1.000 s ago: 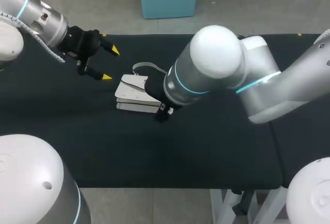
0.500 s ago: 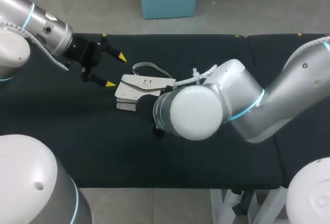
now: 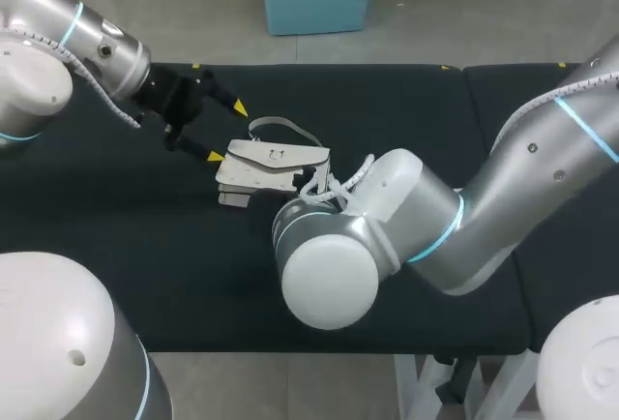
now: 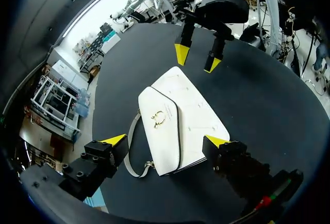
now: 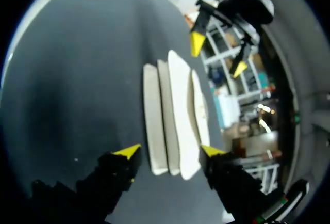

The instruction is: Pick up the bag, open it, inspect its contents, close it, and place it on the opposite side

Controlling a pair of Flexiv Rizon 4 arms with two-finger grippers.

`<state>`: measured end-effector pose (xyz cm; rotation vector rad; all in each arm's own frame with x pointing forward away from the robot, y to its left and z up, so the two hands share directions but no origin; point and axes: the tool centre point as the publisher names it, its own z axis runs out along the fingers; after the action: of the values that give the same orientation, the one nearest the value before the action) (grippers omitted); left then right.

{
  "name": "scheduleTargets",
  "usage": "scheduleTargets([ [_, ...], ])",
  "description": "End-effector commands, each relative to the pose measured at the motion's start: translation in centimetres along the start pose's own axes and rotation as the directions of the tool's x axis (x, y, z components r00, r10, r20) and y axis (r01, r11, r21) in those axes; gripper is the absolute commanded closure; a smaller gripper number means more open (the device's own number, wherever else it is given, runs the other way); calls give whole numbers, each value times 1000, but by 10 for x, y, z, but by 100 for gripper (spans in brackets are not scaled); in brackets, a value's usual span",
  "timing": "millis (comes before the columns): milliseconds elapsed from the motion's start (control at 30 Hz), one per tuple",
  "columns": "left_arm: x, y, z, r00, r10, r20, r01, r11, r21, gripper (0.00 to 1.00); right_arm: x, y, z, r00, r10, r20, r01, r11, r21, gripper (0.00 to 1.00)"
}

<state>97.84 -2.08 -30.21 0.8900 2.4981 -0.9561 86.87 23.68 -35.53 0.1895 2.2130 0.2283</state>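
Left pincer [image 3: 225, 133]: fingers spread, just off the left end of the white bag [image 3: 271, 164], which lies flat left of the tabletop's [image 3: 406, 101] middle, nearer its far edge. The left wrist view shows the flap with its gold clasp [image 4: 158, 118], while the right wrist view shows only layered edges. Right pincer [image 5: 170, 152]: fingers spread about the bag's other end, contact unclear, hidden beneath its own arm in the head view.
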Motion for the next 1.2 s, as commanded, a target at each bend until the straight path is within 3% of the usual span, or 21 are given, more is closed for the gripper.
scheduleTargets([
  [33,-4,3,5,1000,1,-8,-1,1000,11,0,1,-1,1,997,-15,82,13,1000,19,33],
  [133,-4,2,7,1000,14,-7,-14,1000,14,0,1,-5,8,997,-22,79,21,1000,24,35],
  [300,-3,-2,12,999,42,-4,-42,999,6,0,-3,-8,17,997,-26,72,24,999,23,52],
  [433,-4,-4,16,999,50,-11,-50,999,5,0,-8,-7,20,997,-41,72,40,999,15,60],
  [767,-7,-5,24,998,52,-32,-52,999,8,0,-15,-14,29,993,-102,65,99,994,49,64],
  [933,-8,-4,26,998,52,-37,-52,999,9,0,-17,-17,34,991,-114,64,110,992,61,76],
  [1200,-8,-4,29,998,50,-44,-50,999,9,0,-18,-18,41,988,-139,59,135,988,70,79],
])
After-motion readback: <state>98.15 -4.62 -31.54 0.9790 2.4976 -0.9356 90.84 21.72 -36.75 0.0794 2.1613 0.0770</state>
